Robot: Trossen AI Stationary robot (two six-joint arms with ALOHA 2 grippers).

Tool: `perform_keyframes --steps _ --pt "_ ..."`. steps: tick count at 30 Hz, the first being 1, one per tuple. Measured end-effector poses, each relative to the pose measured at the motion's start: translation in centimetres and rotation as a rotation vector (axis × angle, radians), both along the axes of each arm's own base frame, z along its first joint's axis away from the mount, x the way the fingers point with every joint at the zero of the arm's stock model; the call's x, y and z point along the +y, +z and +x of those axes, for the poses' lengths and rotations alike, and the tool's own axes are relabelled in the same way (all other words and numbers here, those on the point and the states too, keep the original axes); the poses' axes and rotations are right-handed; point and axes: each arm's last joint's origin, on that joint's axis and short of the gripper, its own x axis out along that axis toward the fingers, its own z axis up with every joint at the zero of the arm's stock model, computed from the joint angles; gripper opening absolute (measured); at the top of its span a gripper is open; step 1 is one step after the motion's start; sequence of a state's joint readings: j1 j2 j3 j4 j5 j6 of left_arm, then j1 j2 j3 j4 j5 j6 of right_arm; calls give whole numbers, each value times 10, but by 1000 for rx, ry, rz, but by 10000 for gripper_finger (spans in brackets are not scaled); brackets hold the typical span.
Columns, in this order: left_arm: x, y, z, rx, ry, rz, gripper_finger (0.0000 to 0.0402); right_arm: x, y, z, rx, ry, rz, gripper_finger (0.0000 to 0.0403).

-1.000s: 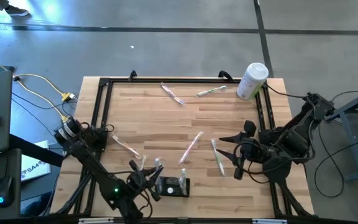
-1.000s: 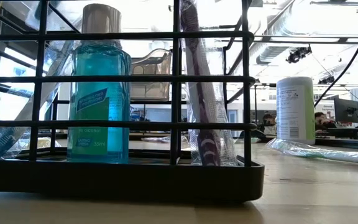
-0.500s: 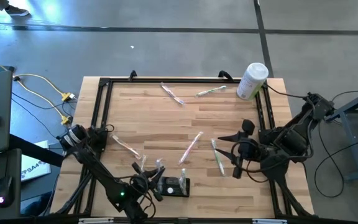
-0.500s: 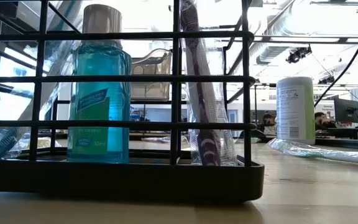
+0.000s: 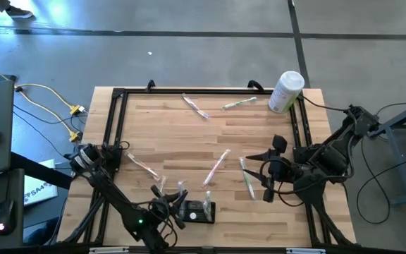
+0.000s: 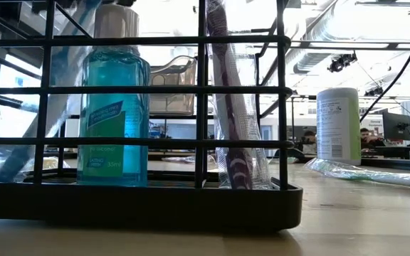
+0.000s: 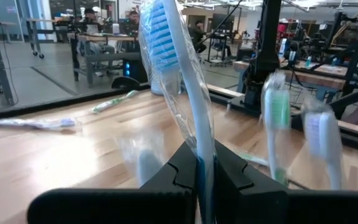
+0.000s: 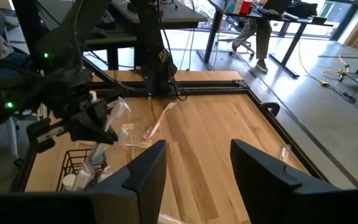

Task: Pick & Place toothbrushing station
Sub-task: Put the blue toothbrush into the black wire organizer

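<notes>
Black wire and a dark base, that's the toothbrushing station [image 5: 197, 211], sitting at the near edge of the wooden counter [image 5: 210, 141], a little left of centre, and the left claw [image 5: 166, 204] is right at its left side. From the left wrist view that claw [image 7: 199, 169] is pinching a blue-headed toothbrush [image 7: 178, 81] in a clear wrapper, fingers [image 7: 174, 169] squeezed tight on the handle, brush head standing up and leaning slightly. Down at counter level the station [image 6: 134, 199] fills the shot: a bottle of blue mouthwash [image 6: 112, 107] stands upright inside the wire frame, and a wrapped purple toothbrush [image 6: 230, 107] leans upright just beside it, in the right-hand part of the rack. Over on the other side, the right claw [image 5: 266, 173] hangs above the counter's right half, well away from the station, its fingers [image 8: 146, 168] spread wide with nothing between them. From that right wrist view you can see the station [image 8: 86, 168] across the counter with the left arm [image 8: 61, 81] bent over it. Loose wrapped toothbrushes are scattered about: one pale pink [image 5: 216, 166] near the middle, a green one [image 5: 247, 178] just beside the right claw, another green one [image 5: 238, 104] and a white one [image 5: 195, 106] up near the far edge. A tall white cylindrical container [image 5: 286, 92] stands at the far right corner, also visible in the low view [image 6: 338, 126] behind the rack
</notes>
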State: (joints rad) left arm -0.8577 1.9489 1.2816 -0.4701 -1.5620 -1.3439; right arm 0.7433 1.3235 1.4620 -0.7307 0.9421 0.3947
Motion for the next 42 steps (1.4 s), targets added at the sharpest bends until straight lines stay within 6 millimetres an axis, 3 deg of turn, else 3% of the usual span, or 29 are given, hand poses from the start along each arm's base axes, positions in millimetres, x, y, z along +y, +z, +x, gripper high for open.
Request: perform_keyframes --steps 8,36,42 --pt "-3 -16 2 -37 2 -37 22 0 0 0 0 0 0 171" --pt "-3 -17 3 -11 -13 -69 41 1 -1 1 -6 -10 25 171" --pt "-4 -17 3 -21 -13 -81 87 1 -1 1 -9 -8 31 171"
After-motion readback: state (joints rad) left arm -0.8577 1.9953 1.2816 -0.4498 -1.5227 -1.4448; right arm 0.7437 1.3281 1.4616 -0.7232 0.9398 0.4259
